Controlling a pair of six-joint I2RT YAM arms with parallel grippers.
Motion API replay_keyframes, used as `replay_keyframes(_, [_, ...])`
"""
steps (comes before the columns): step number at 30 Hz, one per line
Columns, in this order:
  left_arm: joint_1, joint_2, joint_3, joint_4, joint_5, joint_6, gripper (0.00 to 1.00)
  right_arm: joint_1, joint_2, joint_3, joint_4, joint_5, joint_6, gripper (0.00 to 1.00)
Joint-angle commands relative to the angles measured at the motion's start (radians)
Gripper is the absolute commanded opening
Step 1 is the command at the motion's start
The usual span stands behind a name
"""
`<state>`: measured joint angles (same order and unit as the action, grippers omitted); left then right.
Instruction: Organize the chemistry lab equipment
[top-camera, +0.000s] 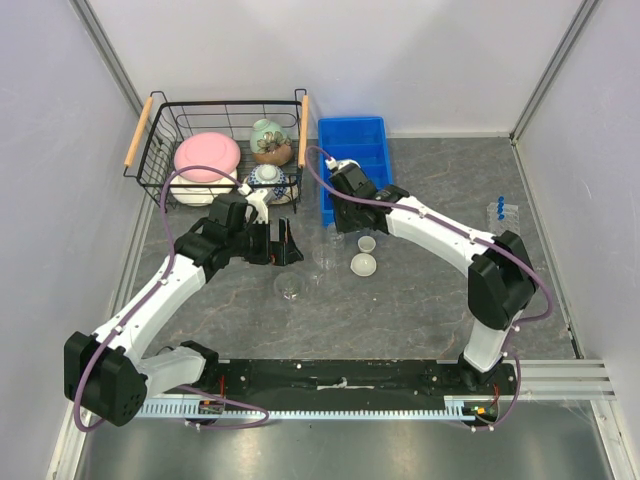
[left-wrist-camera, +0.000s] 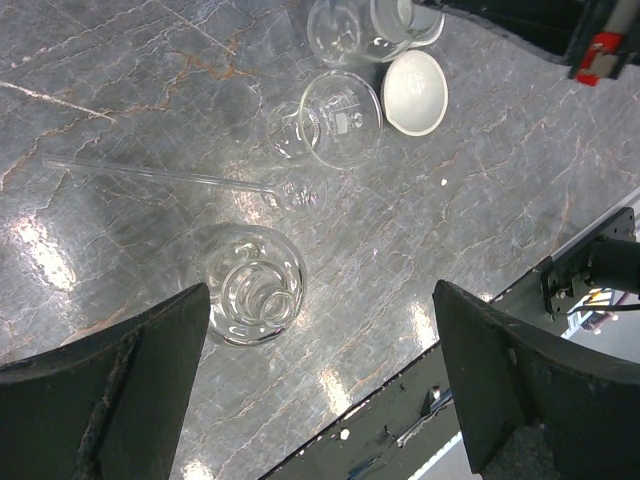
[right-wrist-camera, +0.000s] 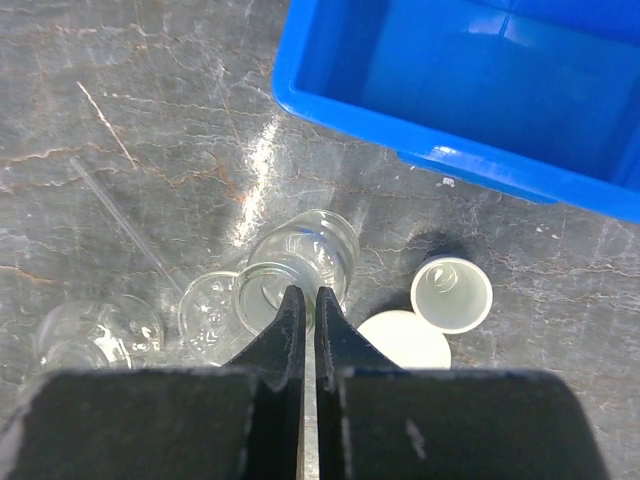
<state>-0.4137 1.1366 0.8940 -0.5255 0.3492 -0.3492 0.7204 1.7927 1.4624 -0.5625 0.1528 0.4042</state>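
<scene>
My right gripper (right-wrist-camera: 305, 297) is shut on the rim of a clear glass beaker (right-wrist-camera: 325, 245), which is lifted off the table just in front of the blue bin (right-wrist-camera: 470, 80). To the beaker's right sit a small white cup (right-wrist-camera: 452, 293) and a white dish (right-wrist-camera: 405, 340). Another glass beaker stands to its left, a flask (right-wrist-camera: 100, 335) stands further left. My left gripper (left-wrist-camera: 320, 380) hangs open above the table, beside an upright round flask (left-wrist-camera: 255, 285). Past it are an upright glass beaker, a thin glass rod (left-wrist-camera: 160, 173) and a white dish (left-wrist-camera: 415, 92).
A wire basket (top-camera: 160, 150) at the back left holds a pink bowl (top-camera: 207, 157) and patterned crockery (top-camera: 268, 178). The blue bin (top-camera: 352, 160) stands right of it. Blue-capped tubes (top-camera: 503, 208) stand by the right wall. Both arms meet near the glassware (top-camera: 327, 250).
</scene>
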Motion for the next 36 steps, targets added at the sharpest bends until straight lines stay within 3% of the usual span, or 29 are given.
replay_keyframes(1, [0.006, -0.029, -0.006, 0.032, 0.028, 0.027, 0.99, 0.008, -0.082, 0.090, -0.026, 0.059, 0.004, 0.00])
replay_keyframes(14, [0.006, -0.038, -0.012, 0.036, 0.037, 0.024, 0.99, -0.088, -0.066, 0.265, -0.097, 0.102, -0.019, 0.00])
replay_keyframes(24, [0.006, -0.035, -0.012, 0.038, 0.043, 0.026, 0.99, -0.165, 0.095, 0.397, -0.059, 0.054, -0.042, 0.00])
replay_keyframes(36, [0.006, -0.023, -0.013, 0.038, 0.048, 0.024, 0.99, -0.188, 0.229, 0.382, 0.038, -0.013, -0.002, 0.00])
